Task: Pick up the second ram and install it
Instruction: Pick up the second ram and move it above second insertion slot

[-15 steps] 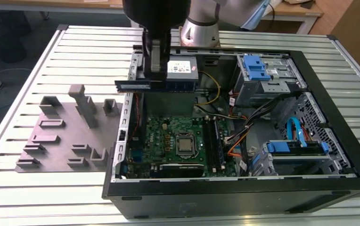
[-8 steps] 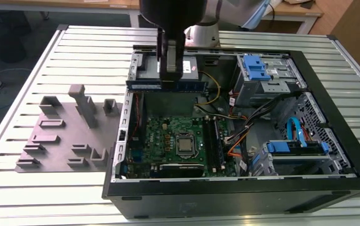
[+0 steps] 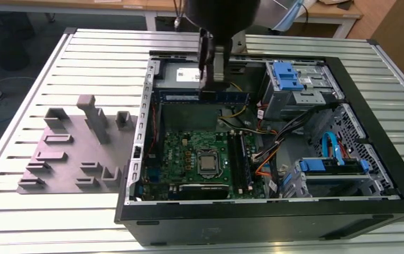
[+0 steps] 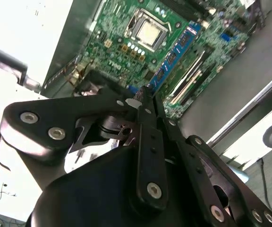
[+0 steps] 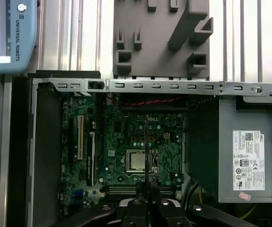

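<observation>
Robot gripper (image 3: 212,89) holding the second ram (image 3: 181,97) above an open computer case (image 3: 258,222)
The jaws are closed on the ram's upper edge; it hangs level over the green motherboard (image 3: 181,153), inside the case walls

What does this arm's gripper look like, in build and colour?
The gripper is matte black, built of flat linkage bars joined by silver round-headed bolts and narrowing to slim fingers. In the exterior view, the wrist housing above it is dark and rounded.
</observation>
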You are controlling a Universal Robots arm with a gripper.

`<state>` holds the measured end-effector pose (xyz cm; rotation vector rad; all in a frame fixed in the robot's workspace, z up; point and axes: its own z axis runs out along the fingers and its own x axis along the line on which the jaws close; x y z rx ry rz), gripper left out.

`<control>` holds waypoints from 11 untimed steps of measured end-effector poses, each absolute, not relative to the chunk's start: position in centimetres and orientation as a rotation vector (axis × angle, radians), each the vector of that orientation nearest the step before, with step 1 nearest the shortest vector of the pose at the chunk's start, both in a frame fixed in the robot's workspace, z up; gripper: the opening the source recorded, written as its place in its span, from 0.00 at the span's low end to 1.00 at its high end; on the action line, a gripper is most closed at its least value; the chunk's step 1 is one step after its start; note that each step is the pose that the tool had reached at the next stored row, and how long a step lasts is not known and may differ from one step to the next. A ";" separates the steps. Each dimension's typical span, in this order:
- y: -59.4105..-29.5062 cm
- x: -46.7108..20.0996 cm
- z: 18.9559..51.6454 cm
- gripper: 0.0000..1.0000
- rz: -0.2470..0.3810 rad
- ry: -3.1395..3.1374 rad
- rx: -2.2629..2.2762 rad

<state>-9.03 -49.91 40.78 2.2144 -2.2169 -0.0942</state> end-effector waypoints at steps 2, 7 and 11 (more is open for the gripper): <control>-49.9 -8.2 40.8 0.11 -0.096 -2.217 2.214; -49.9 -7.7 40.6 0.11 -0.154 -2.239 2.238; -49.9 -7.3 40.0 0.11 -0.173 -2.249 2.242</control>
